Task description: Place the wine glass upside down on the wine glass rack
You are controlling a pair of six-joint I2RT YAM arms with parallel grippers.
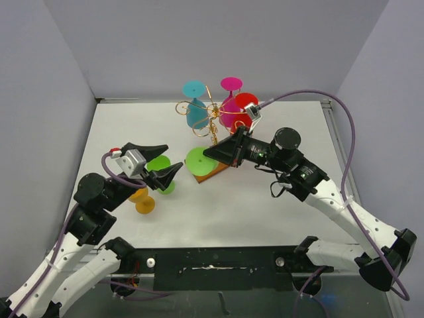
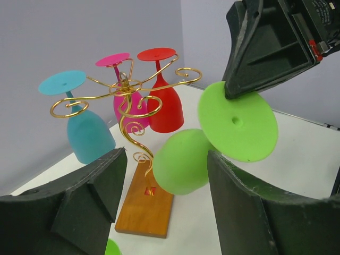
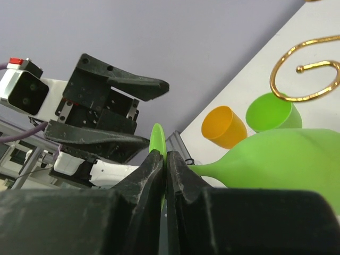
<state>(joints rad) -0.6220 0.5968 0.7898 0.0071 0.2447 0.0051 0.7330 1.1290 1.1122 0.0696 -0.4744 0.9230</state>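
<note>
The green wine glass hangs tilted, foot up, with its bowl [image 2: 183, 162] low and its round foot [image 1: 199, 161] on top. My right gripper [image 3: 165, 159] is shut on the rim of that foot [image 3: 158, 139]. The glass is in the air just in front of the wine glass rack [image 1: 212, 126], a gold wire stand on a wooden base [image 2: 146, 204]. Cyan [image 1: 196, 112], magenta [image 1: 228, 109] and red [image 1: 244, 109] glasses hang upside down on it. My left gripper [image 1: 172, 158] stands open a little left of the green glass, with nothing between its fingers [image 2: 69, 207].
A second green glass [image 1: 165, 187] and an orange glass [image 1: 142, 202] sit on the table under and beside my left gripper. Grey walls close in the table at the back and on both sides. The right arm's cable [image 1: 344, 119] arcs above the back right.
</note>
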